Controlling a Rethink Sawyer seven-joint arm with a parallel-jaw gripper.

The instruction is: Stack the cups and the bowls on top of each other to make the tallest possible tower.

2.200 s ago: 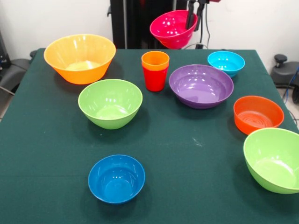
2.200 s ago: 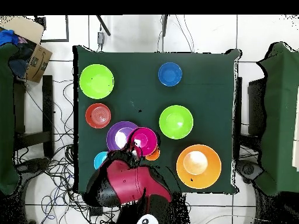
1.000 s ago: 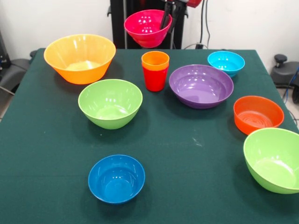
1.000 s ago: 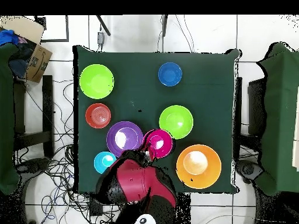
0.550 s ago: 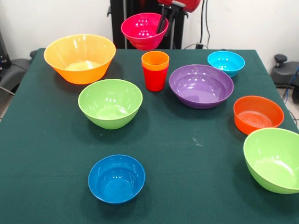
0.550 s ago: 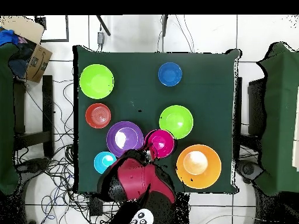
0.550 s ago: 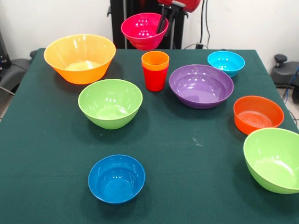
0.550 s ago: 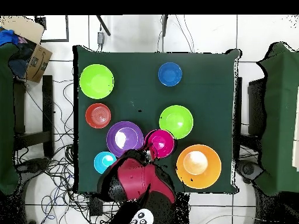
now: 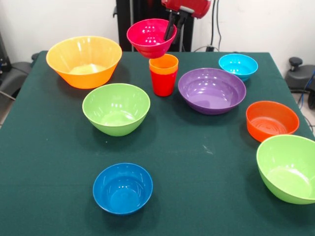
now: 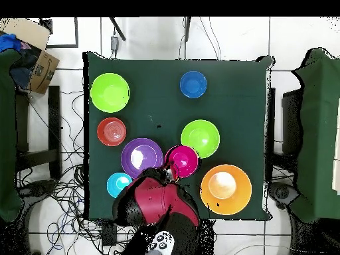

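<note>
Green table point(image 9: 197, 196) with bowls spread out. Big yellow-orange bowl point(image 9: 84, 60) far left in the front view, lime green bowl point(image 9: 116, 108) just in front of it, dark blue bowl point(image 9: 122, 188) alone near the front edge. Purple bowl point(image 9: 211, 90) sits right of the cups, light blue bowl point(image 9: 238, 66) behind it, orange bowl point(image 9: 272, 120) to its right, second lime green bowl point(image 9: 288, 167) at the right edge, partly cut off. All upright and apart from each other.

Tower so far: orange cup point(image 9: 164, 64) nested in red cup point(image 9: 163, 82), standing between the first green bowl and the purple bowl, close to both.

Claw point(image 9: 172, 29) comes down from the red arm point(image 9: 188, 6), its black fingers closed over the right rim of the pink bowl point(image 9: 150, 37), one finger inside. The bowl hangs in the air, tilted, just above and left of the orange cup; contact with the cup can't be told. In the overhead view the pink bowl point(image 10: 183, 161) covers the cups.
</note>
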